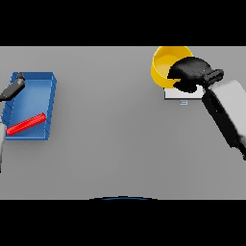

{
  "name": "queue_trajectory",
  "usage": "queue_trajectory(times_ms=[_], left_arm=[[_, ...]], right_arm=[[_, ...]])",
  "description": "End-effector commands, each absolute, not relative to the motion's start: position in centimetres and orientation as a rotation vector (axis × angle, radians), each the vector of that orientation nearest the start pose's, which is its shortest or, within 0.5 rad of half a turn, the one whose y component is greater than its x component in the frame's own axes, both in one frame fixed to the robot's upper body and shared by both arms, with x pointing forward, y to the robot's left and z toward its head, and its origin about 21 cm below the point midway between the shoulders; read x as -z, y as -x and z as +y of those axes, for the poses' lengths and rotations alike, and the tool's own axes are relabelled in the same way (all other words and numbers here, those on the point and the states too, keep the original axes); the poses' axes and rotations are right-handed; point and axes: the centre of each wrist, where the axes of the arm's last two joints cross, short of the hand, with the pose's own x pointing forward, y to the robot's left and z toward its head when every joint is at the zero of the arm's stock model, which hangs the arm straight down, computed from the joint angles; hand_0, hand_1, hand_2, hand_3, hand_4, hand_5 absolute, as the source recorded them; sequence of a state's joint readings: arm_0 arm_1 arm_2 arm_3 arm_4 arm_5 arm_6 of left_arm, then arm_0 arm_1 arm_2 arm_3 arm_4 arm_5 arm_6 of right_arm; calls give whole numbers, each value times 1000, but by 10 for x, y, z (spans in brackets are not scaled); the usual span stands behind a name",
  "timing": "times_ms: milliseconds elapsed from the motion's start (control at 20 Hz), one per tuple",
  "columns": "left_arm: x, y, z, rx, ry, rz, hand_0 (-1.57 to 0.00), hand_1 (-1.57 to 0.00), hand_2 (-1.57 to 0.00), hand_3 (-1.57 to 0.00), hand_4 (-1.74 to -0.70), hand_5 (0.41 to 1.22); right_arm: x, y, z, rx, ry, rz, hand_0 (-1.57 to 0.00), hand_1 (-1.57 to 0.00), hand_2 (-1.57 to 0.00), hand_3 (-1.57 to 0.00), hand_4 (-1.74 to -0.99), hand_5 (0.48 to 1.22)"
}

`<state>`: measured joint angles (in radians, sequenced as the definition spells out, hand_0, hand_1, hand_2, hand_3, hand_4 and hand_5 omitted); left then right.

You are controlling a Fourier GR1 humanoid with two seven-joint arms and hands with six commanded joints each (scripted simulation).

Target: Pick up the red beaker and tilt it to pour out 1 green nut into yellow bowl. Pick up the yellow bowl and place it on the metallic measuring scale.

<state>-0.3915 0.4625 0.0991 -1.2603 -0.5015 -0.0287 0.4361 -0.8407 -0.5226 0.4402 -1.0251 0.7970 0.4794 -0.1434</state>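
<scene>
**Bowl at the scale, last step nearly done**

Head view: the right robot hand [191,73] is curled over the near rim of the yellow bowl [166,62], which is held over the far left part of the scale [178,94], its white plate showing just under the hand. I judge pouring finished; only placing the bowl remains. No nut is visible. The red beaker [26,124] lies on its side in a blue tray [49,91] at far left, beside the left robot hand [14,87], fingers indistinct. The grey worktop [110,125] between is unobstructed.
</scene>
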Motion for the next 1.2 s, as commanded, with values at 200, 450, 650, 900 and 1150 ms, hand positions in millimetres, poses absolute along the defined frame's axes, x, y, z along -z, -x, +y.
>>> queue_trajectory(times_ms=[200,450,650,900,1150], left_arm=[[-85,-342,345,454,-868,-1106,1,1,1,1,-726,688],[-87,-341,343,442,-881,-1105,1,1,1,1,-724,682],[-86,-340,342,441,-876,-1106,1,1,1,1,-725,676],[-88,-341,345,450,-893,-1099,1,1,1,1,-723,669],[-86,-342,341,452,-885,-1105,1,1,1,1,-722,671]], right_arm=[[-125,-427,-248,-1714,705,-1146,-1571,-1571,-1495,-1200,-1741,1221],[-105,-435,-269,-1662,723,-1107,-1571,-1571,-1407,-1351,-1741,1221],[-89,-435,-275,-1644,693,-1094,-1571,-1571,-1379,-1331,-1741,1221],[-80,-436,-275,-1622,651,-1128,-1501,-1571,-1330,-1463,-1741,1221],[-75,-437,-269,-1612,636,-1122,-1439,-1337,-1286,-990,-1688,1221]])
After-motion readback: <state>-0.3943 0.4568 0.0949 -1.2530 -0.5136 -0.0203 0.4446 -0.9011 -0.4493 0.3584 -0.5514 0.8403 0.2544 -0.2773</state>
